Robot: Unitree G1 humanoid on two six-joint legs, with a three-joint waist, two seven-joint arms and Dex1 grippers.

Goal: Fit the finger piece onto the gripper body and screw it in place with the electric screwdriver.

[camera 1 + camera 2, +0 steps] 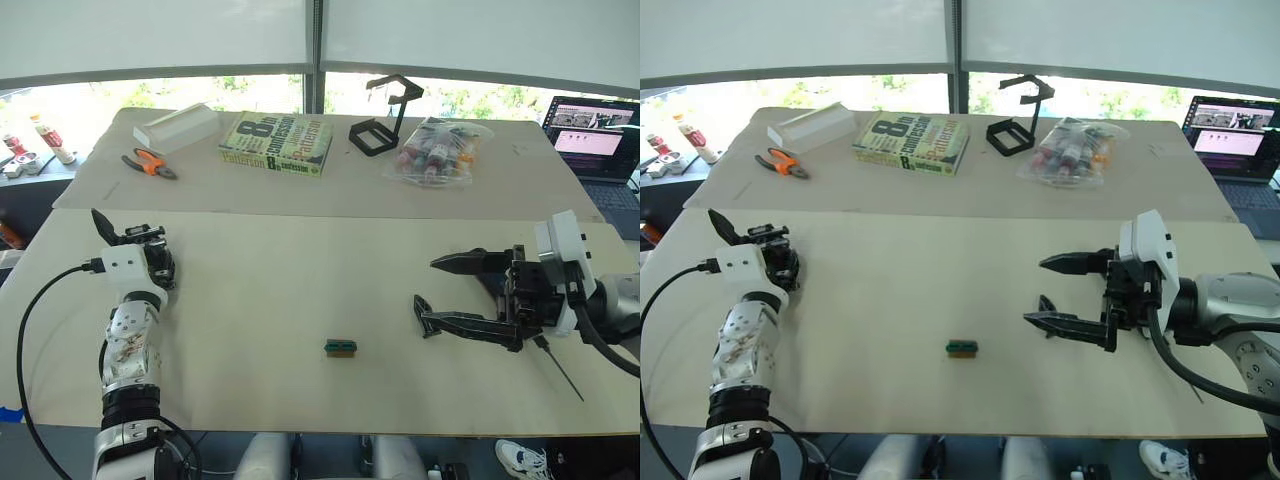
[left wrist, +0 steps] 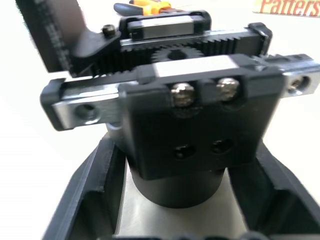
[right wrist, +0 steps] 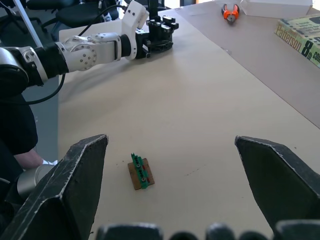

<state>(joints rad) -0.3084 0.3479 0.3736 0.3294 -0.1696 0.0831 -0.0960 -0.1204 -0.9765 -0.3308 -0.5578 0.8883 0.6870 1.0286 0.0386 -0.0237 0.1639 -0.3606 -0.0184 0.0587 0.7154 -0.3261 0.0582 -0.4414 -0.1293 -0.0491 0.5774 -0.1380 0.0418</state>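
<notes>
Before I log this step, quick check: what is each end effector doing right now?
Left end effector: closed on the gripper body.
Right end effector: open, holding nothing, above the table.

A small green-and-brown block (image 1: 341, 347) lay near on the desk (image 1: 300, 290); far off sat a green paperback book (image 1: 277, 143) and orange-handled pliers (image 1: 149, 163).

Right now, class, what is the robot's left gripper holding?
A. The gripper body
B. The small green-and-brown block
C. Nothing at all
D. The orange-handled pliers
A: in the left wrist view the gripper body, with its cylindrical base and silvery screws, sits clamped between the left gripper's fingers, while the green-and-brown block lies alone mid-table.
</notes>
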